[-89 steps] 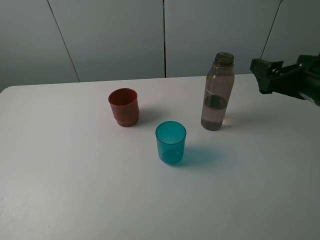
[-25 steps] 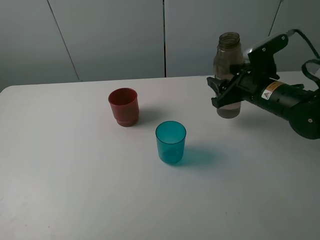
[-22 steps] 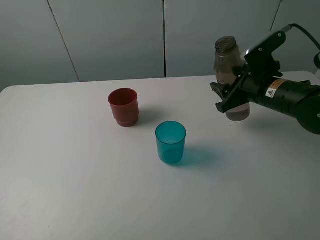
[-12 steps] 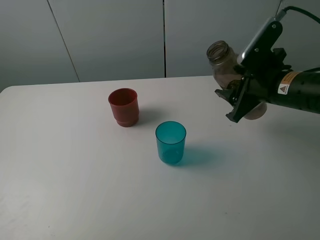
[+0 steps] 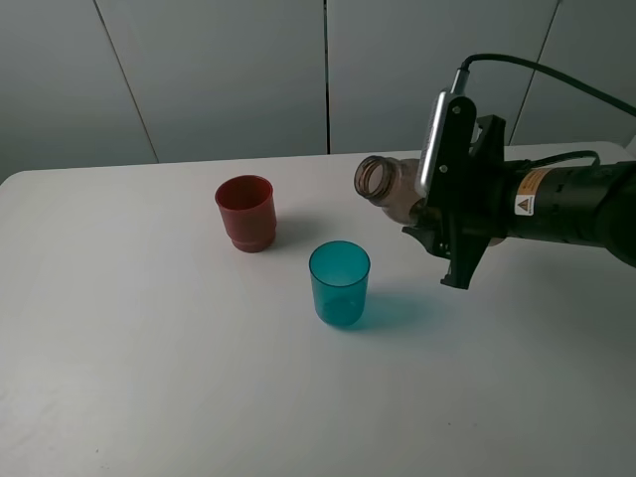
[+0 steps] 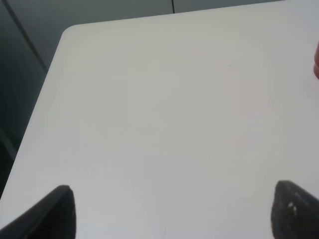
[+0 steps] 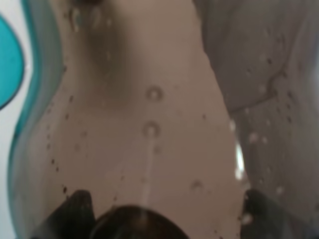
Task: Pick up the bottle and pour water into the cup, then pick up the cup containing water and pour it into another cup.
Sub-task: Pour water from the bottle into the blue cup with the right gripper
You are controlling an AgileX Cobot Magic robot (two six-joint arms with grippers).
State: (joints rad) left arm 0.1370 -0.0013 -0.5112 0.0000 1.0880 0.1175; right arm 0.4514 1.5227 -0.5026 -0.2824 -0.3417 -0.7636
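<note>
The smoky grey-brown bottle (image 5: 391,187) is off the table (image 5: 149,358), tipped almost level, its open mouth pointing left. The mouth hangs above and just right of the teal cup (image 5: 339,283), which stands upright mid-table. No stream of water shows. My right gripper (image 5: 434,219) is shut on the bottle's body. In the right wrist view the bottle (image 7: 149,114) fills the frame, with the teal cup (image 7: 9,64) at one edge. The red cup (image 5: 245,212) stands upright, left of and behind the teal one. My left gripper (image 6: 174,219) is open over bare table.
The table is white with a grey panelled wall behind. Its rounded corner and edge (image 6: 67,35) show in the left wrist view, beside a dark gap. A sliver of the red cup (image 6: 316,64) shows at that view's edge.
My right gripper took hold of the bottle, lifted it, carried it left toward the teal cup and tipped it from upright to nearly level. Both cups stayed put.
</note>
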